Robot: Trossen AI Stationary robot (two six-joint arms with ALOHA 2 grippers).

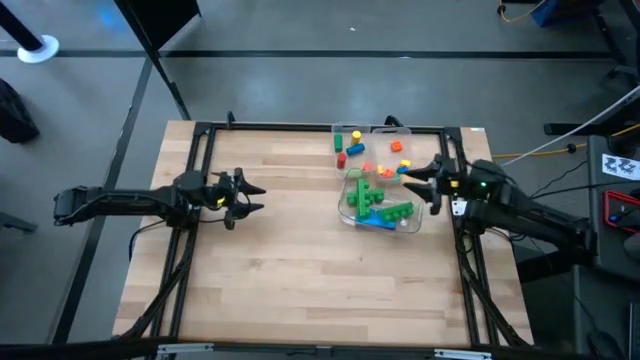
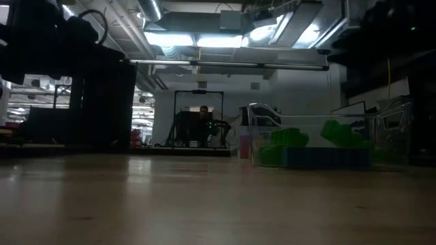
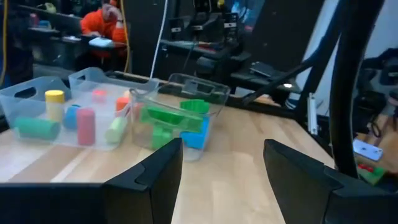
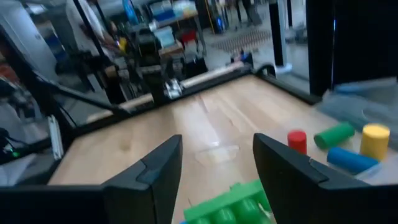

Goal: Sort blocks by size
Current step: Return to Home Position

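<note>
The green studded block (image 4: 231, 200) is cut off by the view's edge. Inside the clear bin (image 2: 253, 133), green blocks (image 2: 286, 139) blur behind the wall; a blue block (image 2: 327, 158) beneath them is partly hidden.

A light wooden plank surface (image 1: 300, 270) fills the middle of the high view. A black metal frame (image 1: 196, 165) rests on it, with rails along its left side, right side and far edge. Three clear plastic bins stand directly on the wood in the far right part. A small left bin (image 1: 335, 152) and a small right bin (image 1: 409, 140) sit side by side against the far rail. A larger rounded bin (image 1: 346, 208) sits just in front of them, touching or nearly so. The blocks (image 1: 378, 196) lie inside these bins
</note>
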